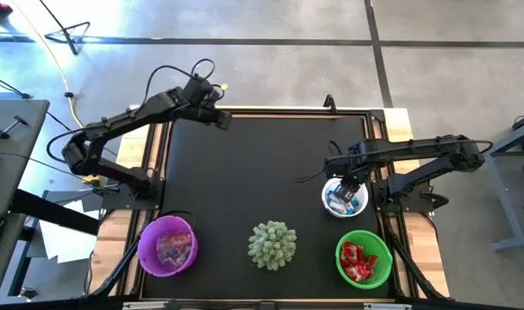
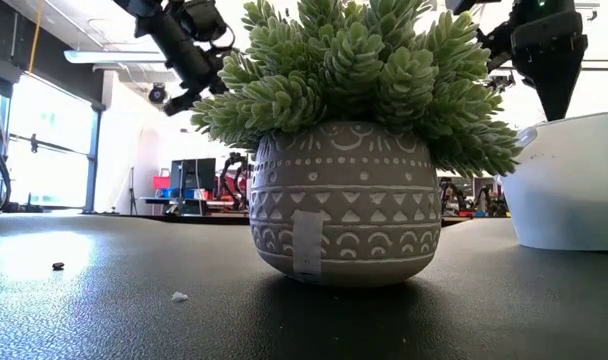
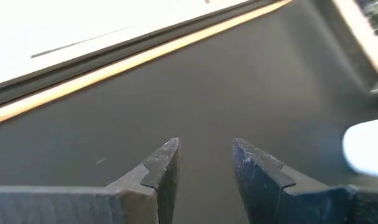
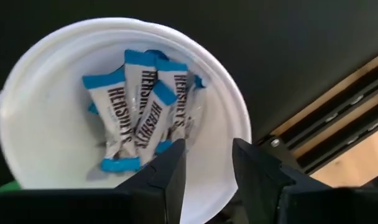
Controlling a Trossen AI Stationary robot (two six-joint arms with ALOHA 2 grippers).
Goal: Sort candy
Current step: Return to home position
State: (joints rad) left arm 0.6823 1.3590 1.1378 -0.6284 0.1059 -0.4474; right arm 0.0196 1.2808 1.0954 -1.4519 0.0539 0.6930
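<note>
Three bowls stand along the near side of the black bench (image 1: 262, 164), with a potted plant among them.

1. White bowl (image 1: 344, 196), towards the right edge and a little farther back than the others. It holds the blue-and-white candy (image 4: 142, 109), several wrapped pieces heaped at its middle.
2. Green bowl (image 1: 364, 258), at the near right corner, just beside the white one. It holds the red candy (image 1: 358, 261).
3. Purple bowl (image 1: 167, 245), at the near left corner. It holds the pinkish candy (image 1: 169, 250).
4. Plant (image 1: 272, 244), spiky and pale green, in a patterned grey pot (image 2: 344, 205), between the purple and green bowls.
5. Right gripper (image 4: 207, 149), hanging over the white bowl near its rim. Its fingers are spread with a narrow gap and hold nothing.
6. Left gripper (image 3: 204, 149), raised over the far left corner of the bench, well apart from every bowl. Its fingers are parted and empty.
7. Loose bits on the bench top, seen from the low view: one pale crumb (image 2: 179, 296) and one dark speck (image 2: 58, 266); what they are cannot be told.
</note>
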